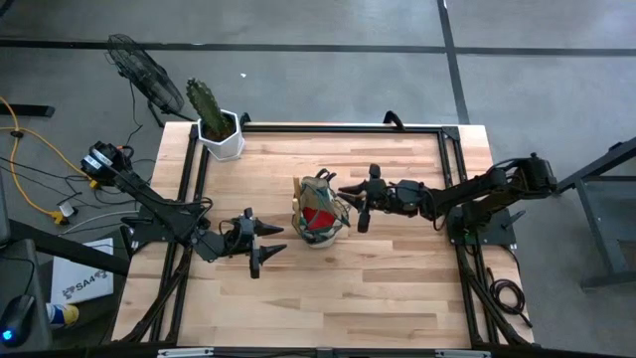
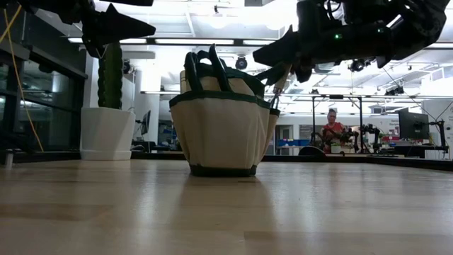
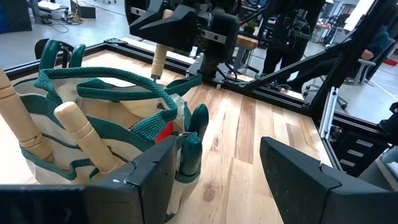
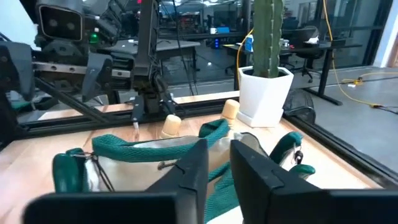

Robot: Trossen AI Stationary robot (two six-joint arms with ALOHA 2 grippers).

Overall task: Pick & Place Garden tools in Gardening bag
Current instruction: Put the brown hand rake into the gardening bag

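The tan gardening bag [image 1: 318, 214] with green trim stands upright at the table's middle; it also shows in the low view [image 2: 223, 127]. Wooden tool handles [image 3: 81, 134], dark pruner grips [image 3: 193, 146] and a red piece [image 3: 163, 132] stick out of it. My right gripper [image 1: 350, 204] hovers at the bag's right side, above its rim, fingers nearly together on a wooden-handled tool [image 3: 160, 61]. My left gripper [image 1: 266, 249] is open and empty, left of and nearer than the bag, clear of it. My right gripper has the upper end of the tool's wooden handle [image 2: 282, 78] at its fingers, which come level from the table's right. The handle hangs slanting below them, toward the bag's outer right side pocket [image 2: 272, 113]. The fingers themselves hide the place of contact.
A white hexagonal pot [image 1: 221, 134] with a tall cactus [image 1: 204, 99] stands at the far left corner. A dark metal frame [image 1: 447, 139] runs round the table. Bare wood [image 1: 328, 298] lies near the front edge. A person [image 2: 333, 127] sits far behind.
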